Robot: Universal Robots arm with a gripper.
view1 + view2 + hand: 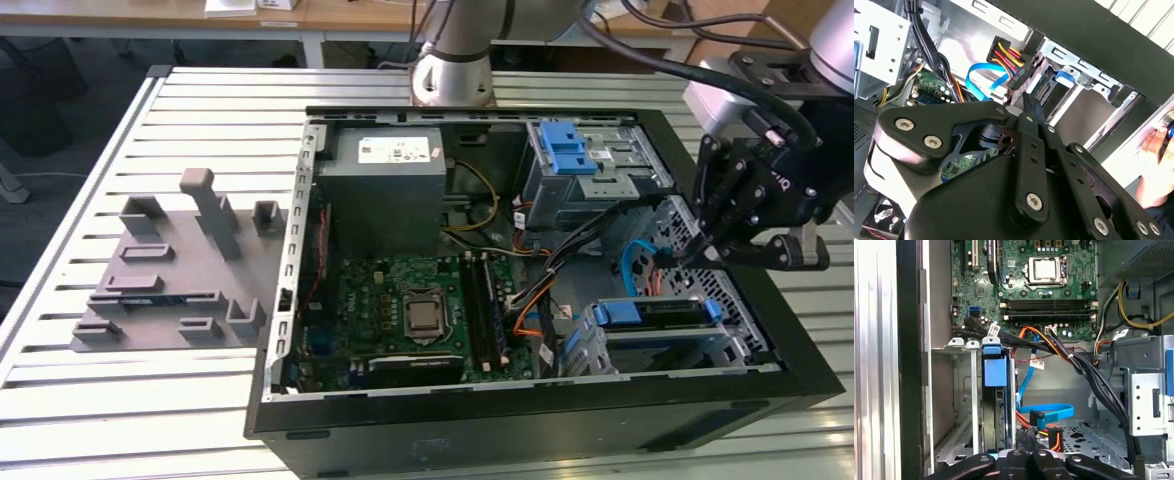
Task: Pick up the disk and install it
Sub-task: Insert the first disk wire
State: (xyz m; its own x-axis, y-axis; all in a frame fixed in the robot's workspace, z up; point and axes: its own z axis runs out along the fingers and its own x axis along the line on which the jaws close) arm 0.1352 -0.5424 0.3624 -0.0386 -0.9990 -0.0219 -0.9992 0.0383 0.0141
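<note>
The disk (651, 314) sits in a metal slot in the lower right of the exterior view, inside the open computer case (534, 420). In the first wrist view the disk (994, 372) stands on its edge in that slot, with its blue rail at the open end. It looks pushed in, so I think picking it up and putting it in are done. I cannot tell if it has clicked all the way in.

The gripper (690, 255) hangs just above the right side of the case, near the disk but not touching it. Its fingers (1028, 107) are together and hold nothing. In the second wrist view they point at a plug with red and yellow wires (1009, 55).

The case lies on its side on a counter (200, 400) made of long pale metal slats. A grey tray (160, 270) with stand-up holders rests on the counter at the left of the exterior view. The green board (400, 310) fills the middle of the case. Behind the counter, at the top of the exterior view, there are wooden desks (334, 15) and a dark floor.
</note>
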